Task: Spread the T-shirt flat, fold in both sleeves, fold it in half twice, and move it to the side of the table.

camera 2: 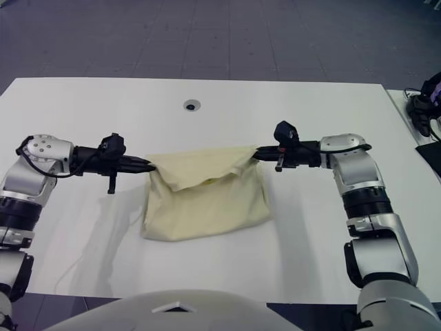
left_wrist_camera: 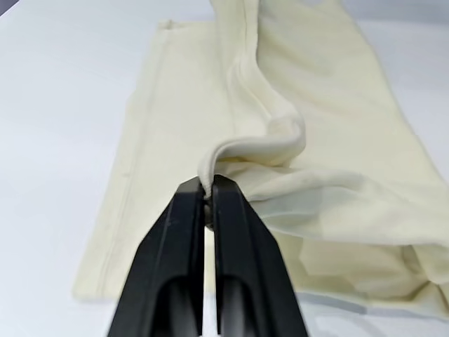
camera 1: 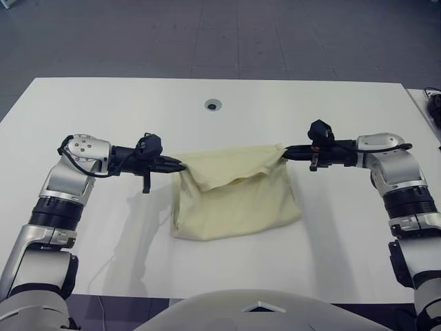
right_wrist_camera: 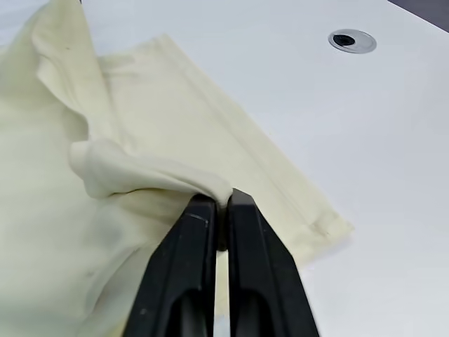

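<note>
Left gripper (camera 1: pixel 180 166), right gripper (camera 1: pixel 285 149) pinch T-shirt (camera 1: pixel 234 201).

Bright, even light washes the white table (camera 1: pixel 344 110); shadows are faint and soft.

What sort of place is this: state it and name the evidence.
Likely an office or lab: a white table with a cable grommet, grey tiled floor beyond, and a pale T-shirt on it.
</note>
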